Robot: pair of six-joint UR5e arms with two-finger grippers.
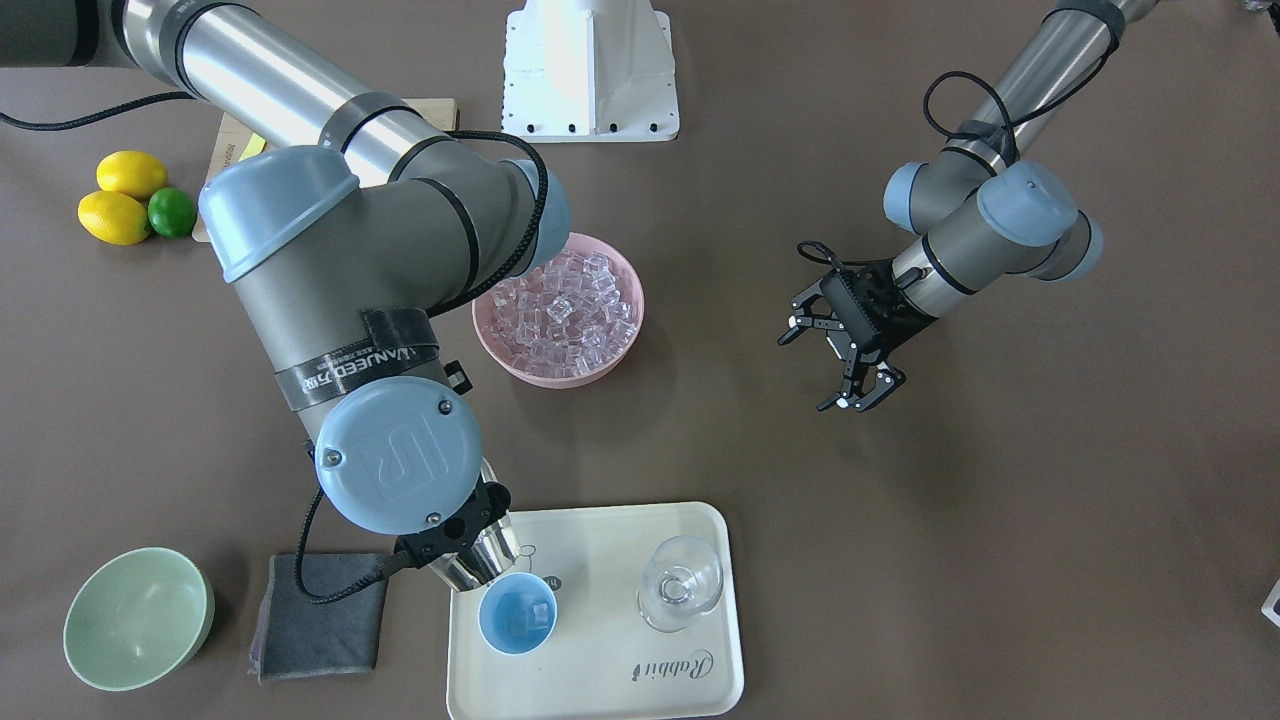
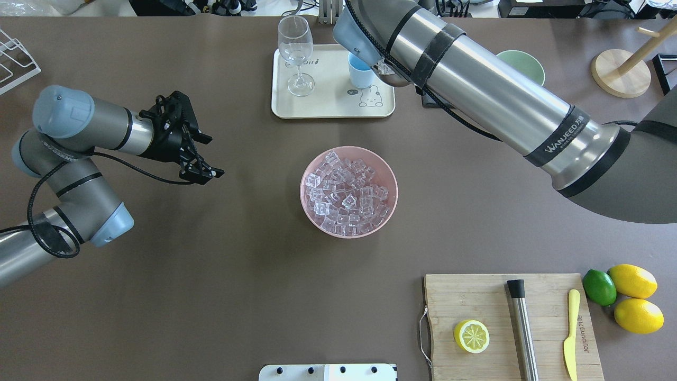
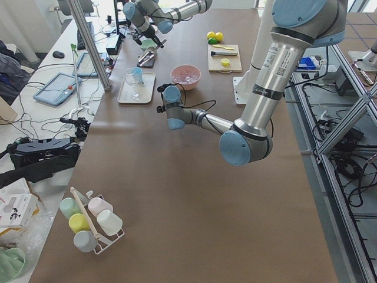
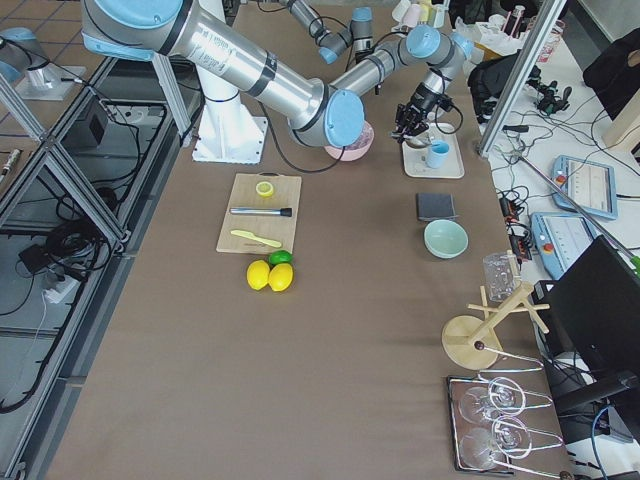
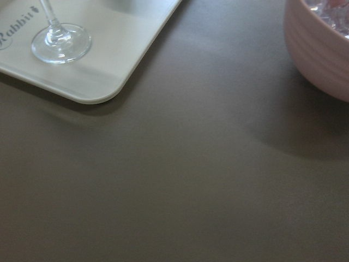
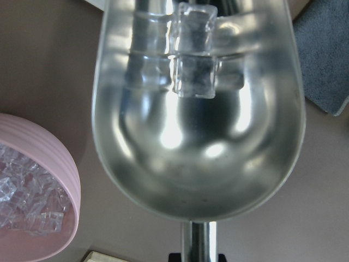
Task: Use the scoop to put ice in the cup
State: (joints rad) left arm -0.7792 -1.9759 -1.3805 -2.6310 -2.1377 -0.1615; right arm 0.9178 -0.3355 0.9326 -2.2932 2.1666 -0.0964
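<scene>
Two cubes of ice (image 6: 192, 68), clear and glassy, lie near the open lip of the scoop (image 6: 196, 153). It is a polished steel trough with a rounded back and a short round handle. More ice lies in the cup (image 1: 517, 613), a small round light-blue one standing on the cream tray (image 1: 600, 680), near the tray's corner by the scoop. The scoop hangs tilted over that side of the tray, its lip right at the cup's rim. The tray carries the script word "Rabbit" and a small rabbit drawing, and a clear stemmed wine glass (image 1: 680, 583) stands on it apart from the cup. The right gripper (image 1: 462, 528) is clamped on the scoop's handle, a black finger on either side of it, with the wrist pointing down at the tray's edge. Its arm reaches long across the table, with a black band reading "WANJEED" round the forearm and "UR" embossed on a blue joint cap. From the tray toward the robot's base sits a ribbed pink bowl (image 1: 545, 378) heaped with ice. A folded grey cloth (image 1: 320, 620) lies just beside the tray, with a pale-green bowl (image 1: 135, 620) beyond the cloth. The left gripper (image 2: 210, 156) hovers well apart from the tray over the bare brown table (image 1: 1000, 550), jaws spread and holding nothing, its arm folded at the elbow.
</scene>
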